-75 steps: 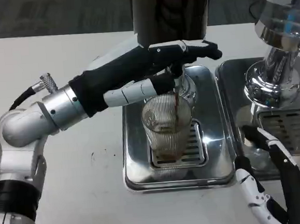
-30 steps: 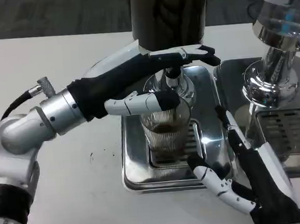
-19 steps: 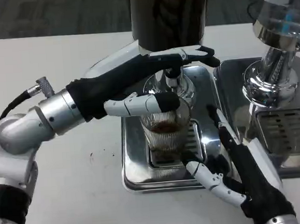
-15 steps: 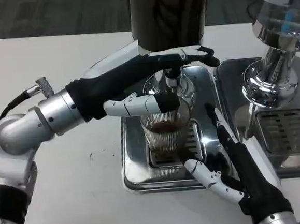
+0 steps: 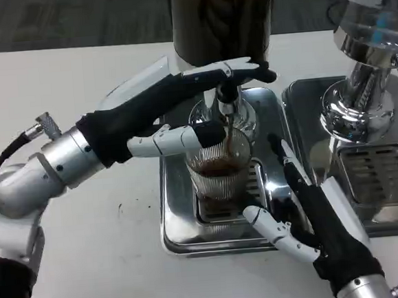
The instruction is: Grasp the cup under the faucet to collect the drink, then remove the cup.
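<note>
Head view: left hand [image 5: 175,106] presses faucet [image 5: 225,98], holding nothing; right hand [image 5: 314,212] spread open just right of cup [image 5: 218,178].

The left hand [image 5: 182,109] is reaching in from the left on an extended forearm, its upper fingers [image 5: 237,70] stretched flat and its thumb lying lower, gripping nothing. The right hand [image 5: 315,219] is rising from the lower right edge, palm turned inward, fingers spread apart and holding nothing.

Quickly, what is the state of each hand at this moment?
Left hand: fingers on the black faucet lever, thumb at the ribbed clear glass cup.
Right hand: open, holding nothing, beside the cup.
</note>
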